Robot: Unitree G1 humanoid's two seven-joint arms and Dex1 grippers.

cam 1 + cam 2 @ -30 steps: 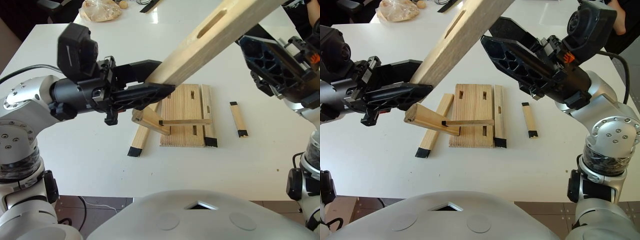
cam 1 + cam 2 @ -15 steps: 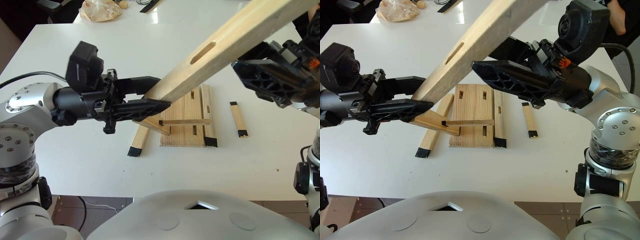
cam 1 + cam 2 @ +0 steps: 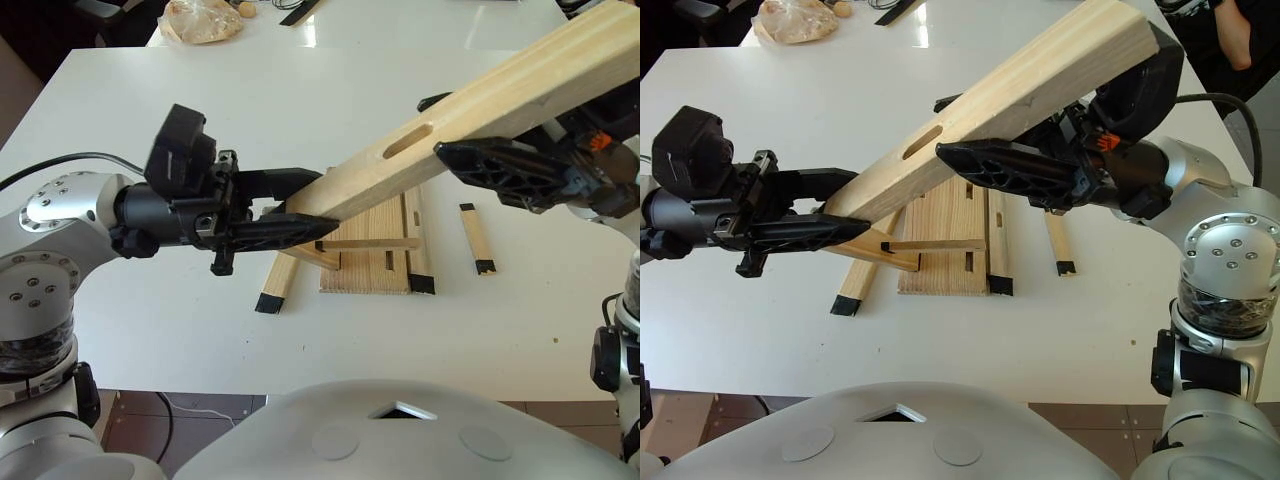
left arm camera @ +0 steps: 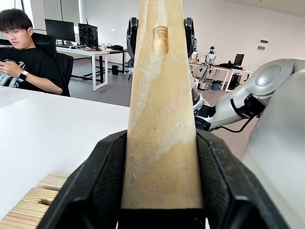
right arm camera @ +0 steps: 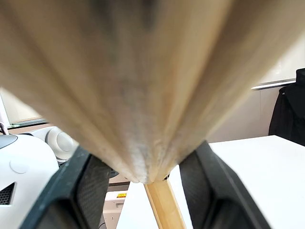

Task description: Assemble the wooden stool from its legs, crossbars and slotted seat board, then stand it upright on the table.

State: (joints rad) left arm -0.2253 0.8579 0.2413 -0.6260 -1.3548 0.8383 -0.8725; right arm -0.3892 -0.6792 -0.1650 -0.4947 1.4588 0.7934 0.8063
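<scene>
One raised leg point(image 3: 480, 115), two pincers point(image 3: 325, 198) point(image 3: 432, 126)

We see a broad white tabletop point(image 3: 120, 100) under bright, even light, glossy enough at its far side to show glare. A crumpled clear bag point(image 3: 203, 20) lies near its far edge. Below the near edge, brown floor tiles point(image 3: 140, 412) show. From the left wrist view we look into an open office: white walls point(image 4: 267, 28), grey floor point(image 4: 109, 90), and a white desk point(image 4: 90, 51) carrying dark monitors point(image 4: 61, 30). Farther back in that room we make out more desks point(image 4: 228, 67) along the wall.
</scene>
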